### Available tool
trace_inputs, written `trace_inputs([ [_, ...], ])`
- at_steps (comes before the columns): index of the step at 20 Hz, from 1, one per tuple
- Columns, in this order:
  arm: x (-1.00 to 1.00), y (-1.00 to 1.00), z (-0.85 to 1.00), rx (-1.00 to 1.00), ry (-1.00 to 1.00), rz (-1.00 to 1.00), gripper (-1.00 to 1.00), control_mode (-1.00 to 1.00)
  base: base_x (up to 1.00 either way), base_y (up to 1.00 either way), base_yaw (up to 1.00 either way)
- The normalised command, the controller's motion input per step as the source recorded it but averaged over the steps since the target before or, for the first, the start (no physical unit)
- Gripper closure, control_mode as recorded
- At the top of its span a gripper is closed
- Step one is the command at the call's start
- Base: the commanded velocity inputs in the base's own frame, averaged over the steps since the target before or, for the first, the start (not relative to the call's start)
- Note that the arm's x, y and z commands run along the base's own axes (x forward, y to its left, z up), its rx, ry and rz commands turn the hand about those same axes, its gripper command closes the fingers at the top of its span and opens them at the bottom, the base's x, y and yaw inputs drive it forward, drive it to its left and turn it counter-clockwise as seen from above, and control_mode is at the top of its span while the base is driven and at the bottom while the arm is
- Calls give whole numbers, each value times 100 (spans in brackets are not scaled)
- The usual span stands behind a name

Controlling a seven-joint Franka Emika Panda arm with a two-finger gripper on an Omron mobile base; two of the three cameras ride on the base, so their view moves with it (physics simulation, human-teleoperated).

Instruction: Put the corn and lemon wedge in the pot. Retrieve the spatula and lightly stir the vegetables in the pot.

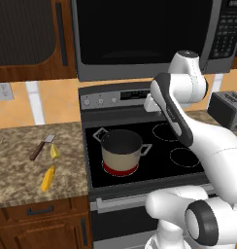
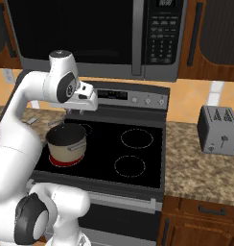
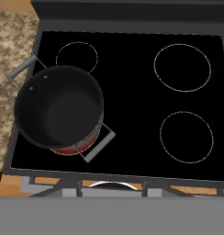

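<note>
The empty beige pot (image 1: 121, 148) (image 2: 66, 141) (image 3: 58, 108) stands on the glowing red front left burner of the stove (image 1: 154, 141). On the granite counter (image 1: 18, 165) to its left lie the orange-yellow corn (image 1: 48, 178), the small yellow lemon wedge (image 1: 55, 151) and the brown-handled spatula (image 1: 41, 147), close together. My gripper (image 2: 79, 110) hangs high over the front of the stove, above and to the right of the pot, looking straight down. Nothing shows between its fingers, and the frames do not let me tell how its jaws stand.
A microwave (image 1: 140, 34) hangs low over the stove, close above the arm. A grey toaster (image 2: 217, 129) stands on the counter to the right. The stove's control panel (image 2: 133, 98) rises at the back.
</note>
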Motion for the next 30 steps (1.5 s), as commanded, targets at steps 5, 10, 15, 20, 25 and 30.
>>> trace_inputs([
  [5,0,0,0,0,0,0,-100,100,-2,9,0],
  [10,0,0,0,0,0,0,-100,100,-2,62,0],
  [15,0,0,0,0,0,0,-100,100,0,60,0],
  [20,0,0,0,0,0,0,-100,100,0,59,0],
  [25,0,0,0,0,0,0,-100,100,0,44,0],
  [30,0,28,-8,0,6,1,-100,-100,0,0,0],
])
